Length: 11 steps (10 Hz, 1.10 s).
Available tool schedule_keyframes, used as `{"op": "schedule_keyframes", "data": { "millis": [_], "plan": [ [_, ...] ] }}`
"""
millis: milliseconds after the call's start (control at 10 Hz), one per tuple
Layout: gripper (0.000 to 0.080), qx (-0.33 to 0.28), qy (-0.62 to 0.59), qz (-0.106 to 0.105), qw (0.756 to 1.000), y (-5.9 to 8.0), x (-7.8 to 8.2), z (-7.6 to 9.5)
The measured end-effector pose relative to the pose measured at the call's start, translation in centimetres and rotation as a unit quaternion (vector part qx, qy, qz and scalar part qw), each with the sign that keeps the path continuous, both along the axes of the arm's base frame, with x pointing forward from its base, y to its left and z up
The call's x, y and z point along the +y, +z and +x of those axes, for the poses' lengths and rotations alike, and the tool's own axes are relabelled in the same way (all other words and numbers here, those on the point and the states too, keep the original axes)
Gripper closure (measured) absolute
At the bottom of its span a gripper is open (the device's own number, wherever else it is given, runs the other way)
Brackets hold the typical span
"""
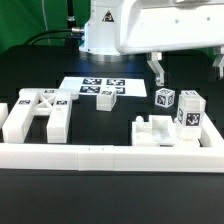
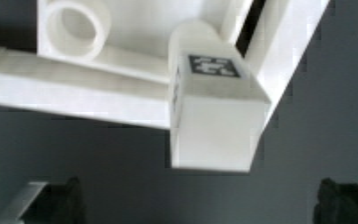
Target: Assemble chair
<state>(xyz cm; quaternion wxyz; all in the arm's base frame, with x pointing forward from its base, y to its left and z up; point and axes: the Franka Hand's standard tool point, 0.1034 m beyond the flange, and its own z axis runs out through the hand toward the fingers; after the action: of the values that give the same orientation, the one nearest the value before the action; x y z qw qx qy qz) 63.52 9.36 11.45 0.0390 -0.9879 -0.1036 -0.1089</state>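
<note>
Jaws spread wide and holding nothing, the gripper [image 1: 188,66] hangs over a tagged chair leg [image 1: 190,110] near the border rail [image 1: 110,157], seemingly aligning for a pick.

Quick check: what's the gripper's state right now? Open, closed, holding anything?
Gripper: open, jaws wide apart, holding nothing; the tagged white chair part ahead of it is not gripped.

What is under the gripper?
Below the open gripper: a tagged white block and a white panel with a round hole. The block covers part of the panel; contact between them is unclear.
</note>
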Motion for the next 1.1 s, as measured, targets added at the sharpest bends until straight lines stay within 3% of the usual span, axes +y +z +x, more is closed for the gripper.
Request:
{"op": "schedule_keyframes", "data": {
  "millis": [300, 400, 1100],
  "plan": [
    [0.0151, 0.114, 0.008, 0.001, 0.993, -0.4, 0.8, -0.6],
    [0.0151, 0.123, 0.009, 0.001, 0.992, -0.4, 0.9, -0.3],
    [0.0151, 0.096, 0.011, 0.001, 0.995, -2.3, 0.6, 0.6]
  ]
}}
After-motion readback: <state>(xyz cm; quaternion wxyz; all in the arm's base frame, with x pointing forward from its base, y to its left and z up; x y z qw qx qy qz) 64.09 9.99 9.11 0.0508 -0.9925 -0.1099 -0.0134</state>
